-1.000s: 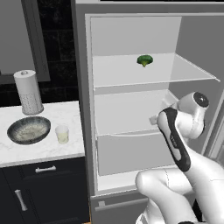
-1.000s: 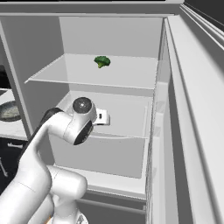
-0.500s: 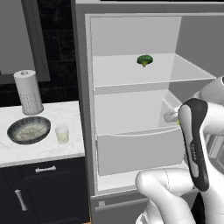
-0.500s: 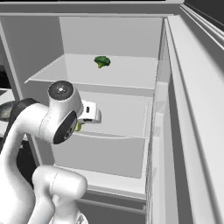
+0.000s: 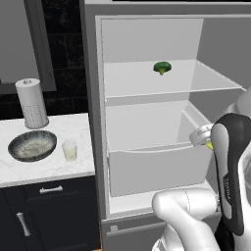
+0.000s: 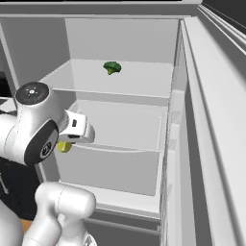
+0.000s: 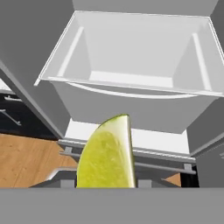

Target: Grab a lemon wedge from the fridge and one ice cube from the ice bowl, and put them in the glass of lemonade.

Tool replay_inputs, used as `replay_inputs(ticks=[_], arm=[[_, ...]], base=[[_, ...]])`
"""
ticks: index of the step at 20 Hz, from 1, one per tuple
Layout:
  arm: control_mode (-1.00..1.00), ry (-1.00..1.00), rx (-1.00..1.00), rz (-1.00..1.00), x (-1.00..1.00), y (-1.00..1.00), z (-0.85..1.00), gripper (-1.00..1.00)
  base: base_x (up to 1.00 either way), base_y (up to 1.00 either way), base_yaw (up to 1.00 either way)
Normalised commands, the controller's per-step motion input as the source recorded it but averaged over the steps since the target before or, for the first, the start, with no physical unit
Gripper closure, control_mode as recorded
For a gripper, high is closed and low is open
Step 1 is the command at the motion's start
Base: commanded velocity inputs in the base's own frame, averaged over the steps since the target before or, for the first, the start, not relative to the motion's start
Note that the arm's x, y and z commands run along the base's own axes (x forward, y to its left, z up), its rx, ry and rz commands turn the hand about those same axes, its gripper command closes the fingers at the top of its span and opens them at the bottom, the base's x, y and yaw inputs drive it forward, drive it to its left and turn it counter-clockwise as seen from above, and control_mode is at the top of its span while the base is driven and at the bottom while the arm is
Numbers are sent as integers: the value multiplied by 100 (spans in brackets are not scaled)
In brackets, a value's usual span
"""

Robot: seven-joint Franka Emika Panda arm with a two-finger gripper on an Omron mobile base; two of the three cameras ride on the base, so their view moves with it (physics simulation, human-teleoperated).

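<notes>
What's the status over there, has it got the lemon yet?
Gripper shut on small yellow-green lemon wedge, just outside open grey fridge. Small clear glass of lemonade waits on counter. Nothing blocking.

broccoli floret [image 5: 162, 67] on upper shelf inside fridge [image 5: 147, 44]; lemon wedge [image 7: 107, 154] before its drawer [image 7: 131, 65]. ice bowl [image 5: 32, 145] left of glass of lemonade [image 5: 69, 150] on counter [image 5: 19, 169].

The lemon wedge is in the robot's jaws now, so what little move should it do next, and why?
Probably swing the arm left toward the glass of lemonade on the counter. The lemon wedge sits close in front of the hand camera, apparently held and already out of the fridge, while the glass stands beside the ice bowl, well left of the gripper.
</notes>
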Motion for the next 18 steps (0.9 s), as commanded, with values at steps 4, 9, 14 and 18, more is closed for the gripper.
replay_inputs(ticks=[4, 9, 14, 18], arm=[[-100, 0, 0, -2, -14, 0, 0, 100], [100, 0, 0, 0, -10, 0, 0, 100], [100, 0, 0, 0, 0, 0, 0, 100], [100, 0, 0, 0, 0, 0, 0, 100]], base=[[0, 0, 0], [-15, 2, 0], [-89, 64, 0], [-15, 100, -3]])
